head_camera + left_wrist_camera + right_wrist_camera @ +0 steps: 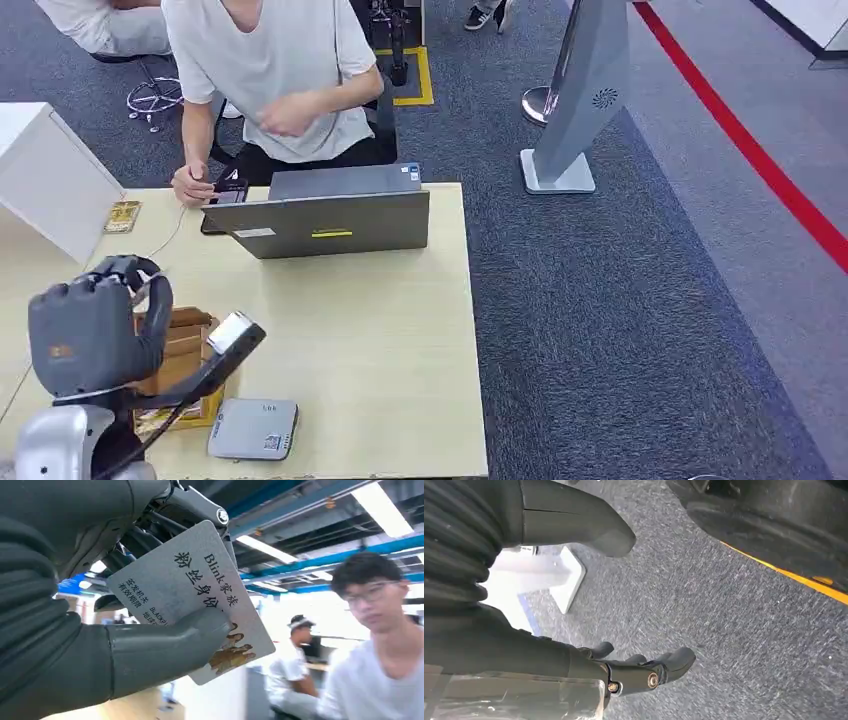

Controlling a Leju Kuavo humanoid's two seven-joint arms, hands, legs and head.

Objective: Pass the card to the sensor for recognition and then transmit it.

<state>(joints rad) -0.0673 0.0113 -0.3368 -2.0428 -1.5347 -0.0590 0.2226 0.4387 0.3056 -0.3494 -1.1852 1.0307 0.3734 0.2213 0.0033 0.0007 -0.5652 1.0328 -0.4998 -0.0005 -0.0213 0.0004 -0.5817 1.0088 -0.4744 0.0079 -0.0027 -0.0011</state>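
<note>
My left hand (pixel 100 325) is raised above the near left part of the wooden table (pixel 380 320), next to a brown cardboard box (pixel 185 345). It pinches a grey card (pixel 200 595) with dark printed characters and a gold figure between thumb (pixel 170 647) and fingers; the card (pixel 230 331) shows as a pale edge. A flat grey sensor box (pixel 255 428) lies on the table just below the hand. My right hand (pixel 624 672) hangs over grey carpet, fingers apart and holding nothing.
A grey laptop (pixel 325 222) stands open at the table's far side. Behind it sits a person in a white shirt (pixel 275 70), one hand on a phone (pixel 225 195). A gold card (pixel 122 216) lies far left. A grey kiosk stand (pixel 580 100) is on the carpet.
</note>
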